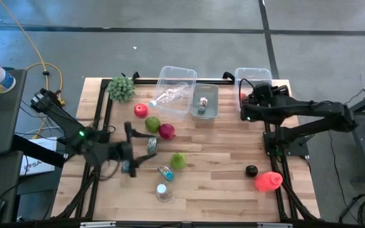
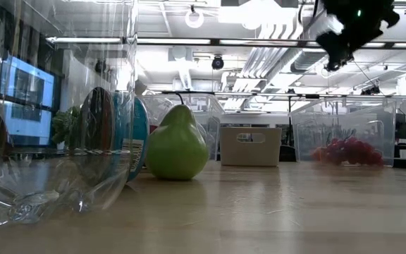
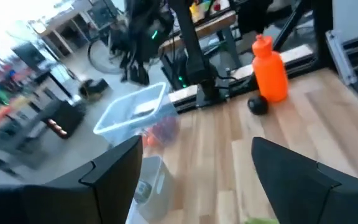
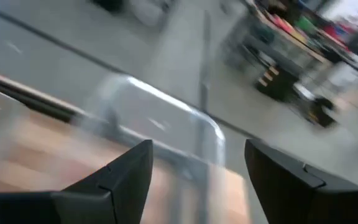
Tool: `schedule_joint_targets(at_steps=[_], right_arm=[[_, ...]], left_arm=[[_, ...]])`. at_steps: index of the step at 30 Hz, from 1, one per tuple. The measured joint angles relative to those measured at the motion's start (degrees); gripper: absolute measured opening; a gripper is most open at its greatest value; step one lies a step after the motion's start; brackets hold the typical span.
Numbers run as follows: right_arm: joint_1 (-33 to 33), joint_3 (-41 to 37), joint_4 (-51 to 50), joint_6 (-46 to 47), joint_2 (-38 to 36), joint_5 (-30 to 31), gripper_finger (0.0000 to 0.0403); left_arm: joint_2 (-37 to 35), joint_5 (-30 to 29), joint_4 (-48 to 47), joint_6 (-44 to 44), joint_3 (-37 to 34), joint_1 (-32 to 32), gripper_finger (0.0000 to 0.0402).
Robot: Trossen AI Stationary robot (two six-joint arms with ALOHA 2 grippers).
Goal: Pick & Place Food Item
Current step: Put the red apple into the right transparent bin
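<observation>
Hovering over the clear plastic bin at the far right corner (image 1: 258,77), the right gripper (image 1: 251,101) has its two dark fingers (image 4: 114,177) spread apart with nothing between them. In the low view a bunch of red grapes (image 2: 345,152) lies inside that bin, directly beneath the raised gripper, so I judge the food item sits where it was meant to go. The left gripper (image 1: 132,158) moves high over the near-left part of the wooden table (image 1: 220,164), jaws parted and empty, its wrist camera looking across the boards toward the orange plastic bottle (image 3: 271,67) and small black ball (image 3: 258,106). The remaining produce lies loose mid-table: a red apple (image 1: 140,111), a green apple (image 1: 153,124), a dark red fruit (image 1: 166,131) and a green pear (image 2: 177,143), all apart from any bin, presumably waiting to be sorted. A leafy green bunch (image 1: 121,88) rests at the far-left corner. Two more containers stand along the far edge, a clear tub holding a crumpled plastic bottle (image 1: 172,95) and a grey bin (image 1: 204,101). A blue-labelled can (image 2: 122,137) shows print, but no writing on it can be read
</observation>
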Motion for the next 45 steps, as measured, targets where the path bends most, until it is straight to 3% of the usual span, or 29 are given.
schedule_joint_targets(at_steps=[5, 11, 16, 21, 28, 34, 45], right_arm=[[11.58, 0.17, 11.39, -4.76, -1.75, 1.75, 0.0245], [23.16, 0.09, 29.7, -18.71, 2.24, 0.32, 0.0245], [28.14, 0.09, 48.42, -35.45, 7.26, -9.56, 0.0245], [30.49, 0.09, 62.2, -40.39, 12.9, -13.77, 0.0245], [31.17, 0.0, 65.38, -39.63, 18.13, -14.5, 0.0245], [31.25, 0.0, 66.18, -38.4, 19.95, -14.52, 0.0245], [31.21, 0.0, 66.52, -35.52, 20.0, -15.4, 0.0245]], left_arm=[[-8.18, 9.67, -14.94, -10.98, 0.0, 5.25, 0.0294], [-14.56, 13.48, -31.44, -21.92, 0.0, 16.23, 0.0294], [-15.78, 20.05, -39.41, -33.0, -0.16, 26.22, 0.0294], [-12.67, 20.83, -43.85, -35.93, -0.95, 31.98, 0.0294], [-6.66, 20.8, -44.25, -35.13, -1.07, 34.68, 0.0294], [-4.13, 20.63, -44.06, -26.19, -1.07, 34.77, 0.0294], [-5.37, 12.03, -43.71, -25.9, -1.07, 34.77, 0.0294]])
